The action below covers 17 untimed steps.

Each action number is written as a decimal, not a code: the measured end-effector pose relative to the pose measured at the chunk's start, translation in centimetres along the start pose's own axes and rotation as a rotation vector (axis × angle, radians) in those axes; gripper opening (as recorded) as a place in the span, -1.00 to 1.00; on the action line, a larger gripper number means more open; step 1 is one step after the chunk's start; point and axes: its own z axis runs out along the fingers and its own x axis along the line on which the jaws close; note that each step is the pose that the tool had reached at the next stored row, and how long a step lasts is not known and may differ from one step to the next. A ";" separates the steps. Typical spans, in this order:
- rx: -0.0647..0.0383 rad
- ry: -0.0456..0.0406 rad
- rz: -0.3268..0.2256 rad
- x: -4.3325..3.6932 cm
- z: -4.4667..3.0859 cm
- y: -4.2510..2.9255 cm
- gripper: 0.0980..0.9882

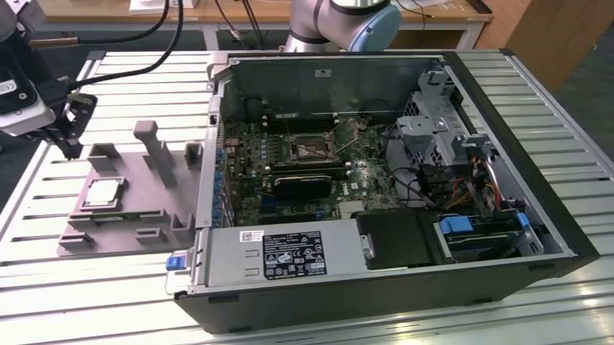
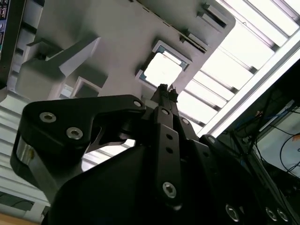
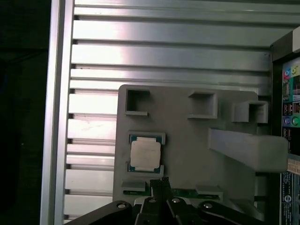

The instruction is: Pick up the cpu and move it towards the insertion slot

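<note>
- Claw (image 3: 161, 182) pinched closed, empty, near cpu (image 3: 145, 153) but not touching it.
- Cpu sits in holder (image 3: 187, 136) pocket on tabletop (image 3: 164, 47).
- Risk: going down closed, the tips hit the cpu top or the pocket wall.
- Risk: an off-centre grip tilts the cpu.
- Slot (image 1: 309, 149) is well apart, inside case (image 1: 384, 302); the case wall could snag the carry.

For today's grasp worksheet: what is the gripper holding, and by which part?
Nothing. The cpu lies on the grey fixture, apart from the gripper.
</note>
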 end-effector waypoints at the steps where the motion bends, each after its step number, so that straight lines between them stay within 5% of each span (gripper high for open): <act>1: 0.000 0.0000 0.000 0.02 0.18 -0.05 -0.99; 17: -0.003 0.0002 -0.006 0.06 3.08 -0.74 -0.99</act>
